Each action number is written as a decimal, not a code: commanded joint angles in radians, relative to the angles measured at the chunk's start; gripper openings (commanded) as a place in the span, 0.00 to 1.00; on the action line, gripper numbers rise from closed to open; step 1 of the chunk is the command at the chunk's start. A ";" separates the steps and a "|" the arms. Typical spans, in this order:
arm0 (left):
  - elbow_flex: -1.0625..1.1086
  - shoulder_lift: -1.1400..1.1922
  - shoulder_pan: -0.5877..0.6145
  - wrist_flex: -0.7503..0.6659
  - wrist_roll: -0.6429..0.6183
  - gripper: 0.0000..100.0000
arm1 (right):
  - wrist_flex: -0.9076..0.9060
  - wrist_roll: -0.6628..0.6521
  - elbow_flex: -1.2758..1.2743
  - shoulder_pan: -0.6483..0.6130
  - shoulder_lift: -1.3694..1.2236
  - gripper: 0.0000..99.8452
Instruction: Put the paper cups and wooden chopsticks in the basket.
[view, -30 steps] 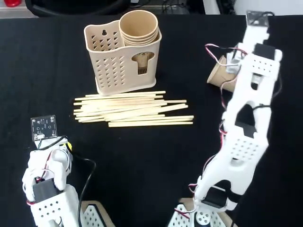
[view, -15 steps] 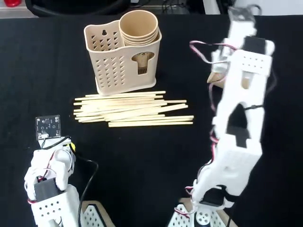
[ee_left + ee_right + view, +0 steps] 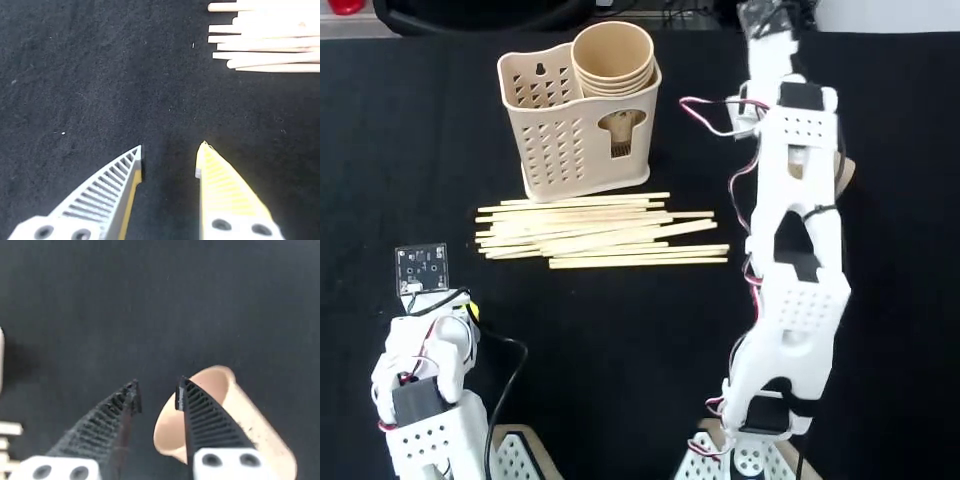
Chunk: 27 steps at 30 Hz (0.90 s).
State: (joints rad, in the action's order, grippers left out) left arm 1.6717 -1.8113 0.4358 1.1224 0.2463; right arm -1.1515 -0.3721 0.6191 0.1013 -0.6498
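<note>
The right gripper [image 3: 156,390] hangs with jaws apart and empty. One finger crosses the rim of a cup [image 3: 227,395], smooth tan paper, lying on its side just outside the gap. The left gripper [image 3: 170,150], also open, is nearer the chopsticks [image 3: 600,230], pale sticks lying lengthwise before the perforated basket [image 3: 560,150].

right arm [image 3: 800,130] | swung left | now over lying paper cup [image 3: 255,425]
</note>
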 commanded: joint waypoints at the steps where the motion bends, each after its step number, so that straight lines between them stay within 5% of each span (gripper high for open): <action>1: -0.021 -0.003 -0.010 -0.006 -0.008 0.18 | -0.075 -0.028 0.019 0.041 0.010 0.13; 19: -0.021 -0.003 -0.010 -0.006 -0.008 0.18 | -0.419 -0.133 0.019 0.230 0.016 0.13; 27: -0.021 -0.003 -0.012 -0.006 -0.008 0.18 | -0.476 -0.239 0.010 0.434 0.150 0.13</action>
State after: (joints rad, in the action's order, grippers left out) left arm 1.6717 -1.8113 0.4358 1.1224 0.2463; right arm -1.5919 -0.5669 0.6191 0.4634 -0.6191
